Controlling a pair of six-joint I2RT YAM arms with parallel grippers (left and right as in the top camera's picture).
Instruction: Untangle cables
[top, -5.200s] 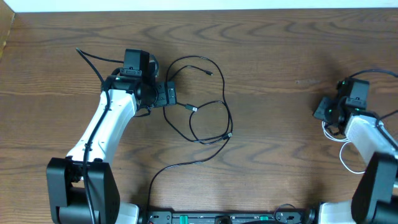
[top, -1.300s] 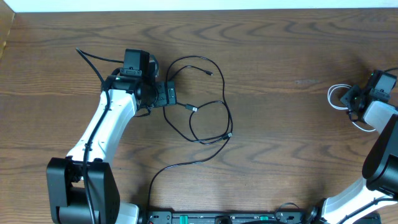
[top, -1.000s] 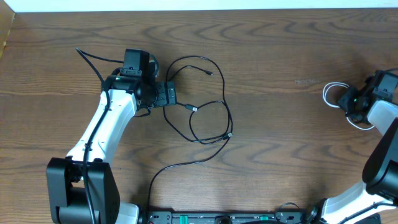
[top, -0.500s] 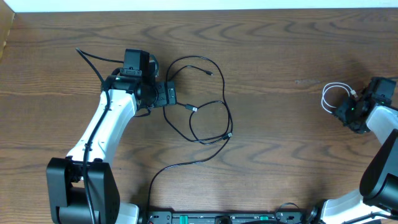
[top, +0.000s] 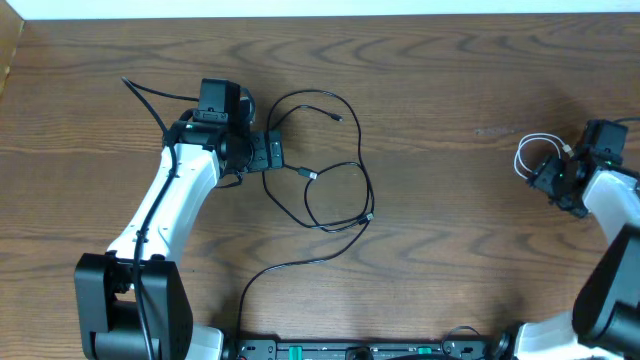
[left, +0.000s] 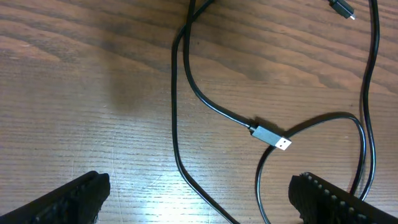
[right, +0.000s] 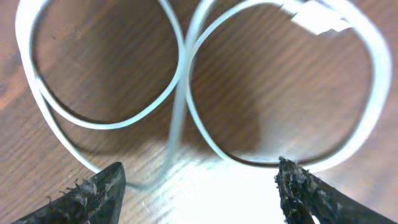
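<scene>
The right gripper (right: 199, 186) has just spread its jaws and let go of the white cable (right: 180, 93). It now lies looped at the table's (top: 450, 250) far right, well apart from the black cables (left: 173, 118), so it looks freed. The left gripper (left: 199, 196) hangs open over those. One white cable; seemingly two black.

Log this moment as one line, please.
left gripper open over black cables | right gripper open over white cable | nothing held

white cable (right: 182, 93) in two loose loops far right, black cables (left: 186, 74) overlapping in loops near centre
</scene>
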